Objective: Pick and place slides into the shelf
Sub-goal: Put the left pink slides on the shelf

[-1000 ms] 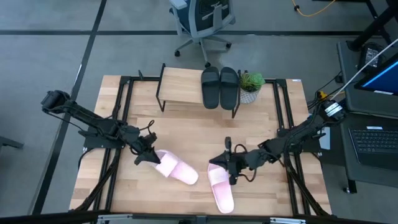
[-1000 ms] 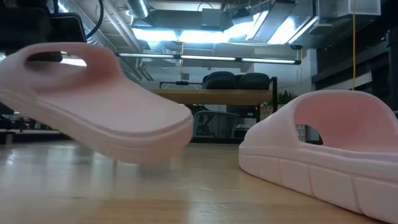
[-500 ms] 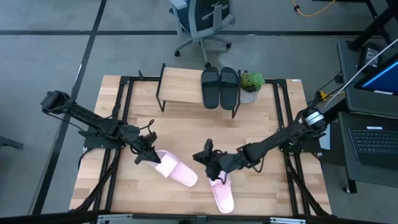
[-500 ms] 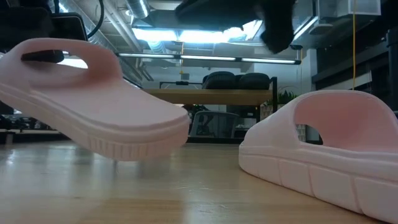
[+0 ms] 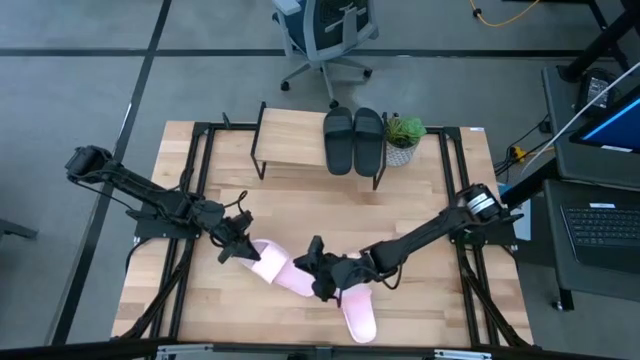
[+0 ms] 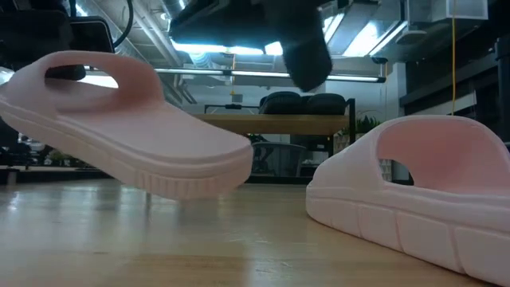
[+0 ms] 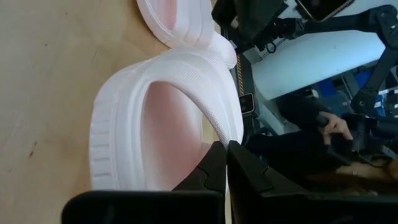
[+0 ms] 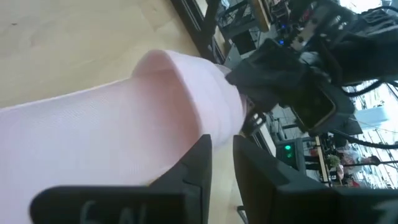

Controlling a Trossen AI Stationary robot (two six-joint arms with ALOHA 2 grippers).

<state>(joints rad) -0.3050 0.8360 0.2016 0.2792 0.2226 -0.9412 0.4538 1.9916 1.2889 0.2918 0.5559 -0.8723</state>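
My left gripper (image 5: 237, 251) is shut on a light pink slide (image 5: 277, 270), which is lifted and tilted in the low view (image 6: 119, 127). My right gripper (image 5: 318, 272) hovers at that slide's free end (image 8: 186, 93); its fingers stand a little apart and hold nothing. It shows dark above the slide in the low view (image 6: 303, 44). The second pink slide (image 5: 357, 310) lies sole down on the table. The black pair (image 5: 353, 140) stands on the right end of the shelf's plank top (image 5: 290, 140). My left gripper pinches the pink slide at its strap end, on the edge right beside the strap (image 7: 214, 134), between its two fingers. The fingers come level from the table's left. The slide is lifted clear of the table, its free end (image 6: 231, 163) tilted lower.
A small potted plant (image 5: 403, 135) stands right of the shelf. Black frame rails (image 5: 195, 180) run along both sides of the table. An office chair (image 5: 325, 35) stands beyond the far edge. A person's hand (image 7: 336, 127) shows in the room behind.
My right gripper has gone toward the table's left, away from the lying pink slide and up to the free end of the held one. My left gripper has kept the slide lifted.
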